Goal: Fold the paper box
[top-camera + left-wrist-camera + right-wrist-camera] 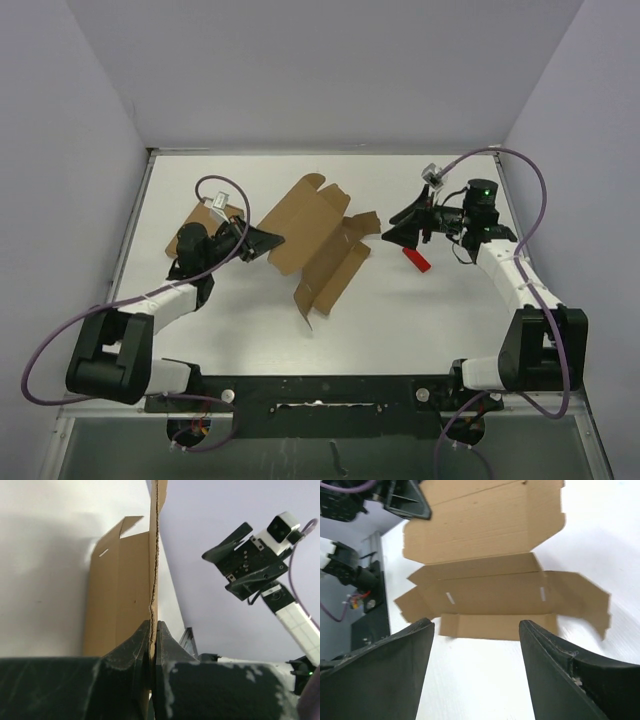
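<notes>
Paper box (322, 240) is an unfolded die-cut sheet, flaps spread, held up mid-frame above the counter (400, 330). Left gripper (276, 240) is clamped on the sheet's left edge. The left wrist view shows both fingers (135, 645) pinched tight on the cardboard. Right gripper (393, 232) sits at the sheet's right edge, jaws spread wide, holding nothing. It looks just short of the nearest flap, but contact is hard to tell. Red block (416, 259) lies just below it in the top view.
</notes>
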Action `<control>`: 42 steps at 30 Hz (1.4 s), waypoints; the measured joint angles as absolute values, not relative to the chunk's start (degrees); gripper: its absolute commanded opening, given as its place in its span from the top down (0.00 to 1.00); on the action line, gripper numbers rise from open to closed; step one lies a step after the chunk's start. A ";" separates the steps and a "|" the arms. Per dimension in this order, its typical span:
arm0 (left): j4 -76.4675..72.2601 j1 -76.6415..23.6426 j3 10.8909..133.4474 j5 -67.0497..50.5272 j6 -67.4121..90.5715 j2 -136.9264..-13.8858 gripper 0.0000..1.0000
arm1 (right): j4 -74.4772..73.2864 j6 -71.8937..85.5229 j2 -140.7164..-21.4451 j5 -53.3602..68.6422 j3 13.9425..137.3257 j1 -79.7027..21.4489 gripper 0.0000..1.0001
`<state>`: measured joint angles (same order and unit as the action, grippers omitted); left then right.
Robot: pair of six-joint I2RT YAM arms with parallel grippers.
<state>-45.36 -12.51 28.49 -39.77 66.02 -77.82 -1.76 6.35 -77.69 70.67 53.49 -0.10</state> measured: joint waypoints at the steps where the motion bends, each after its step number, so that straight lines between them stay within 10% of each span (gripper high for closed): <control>1: -43.53 -12.32 28.49 -40.23 64.62 -77.17 1.00 | -4.19 3.20 -77.69 69.30 53.69 -0.23 0.27; 8: -25.61 -12.25 30.98 -40.84 50.26 -69.45 1.00 | -12.16 -12.27 -79.99 60.07 53.47 -1.67 0.01; 23: -13.26 -12.27 31.81 -40.40 33.04 -60.47 1.00 | -11.20 -27.14 -85.14 54.81 50.35 -6.57 0.01; 33: -12.99 -12.27 31.81 -40.56 30.81 -59.83 1.00 | -12.10 -30.98 -93.95 49.93 54.96 -10.02 0.20; 42: -13.02 -12.27 31.81 -40.93 30.57 -59.68 1.00 | -11.57 -30.59 -99.13 47.42 60.01 -11.07 0.69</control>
<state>-13.02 -12.27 31.81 -40.93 30.57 -59.68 -11.57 -30.59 -99.13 47.42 60.01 -11.07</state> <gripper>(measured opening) 0.015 0.468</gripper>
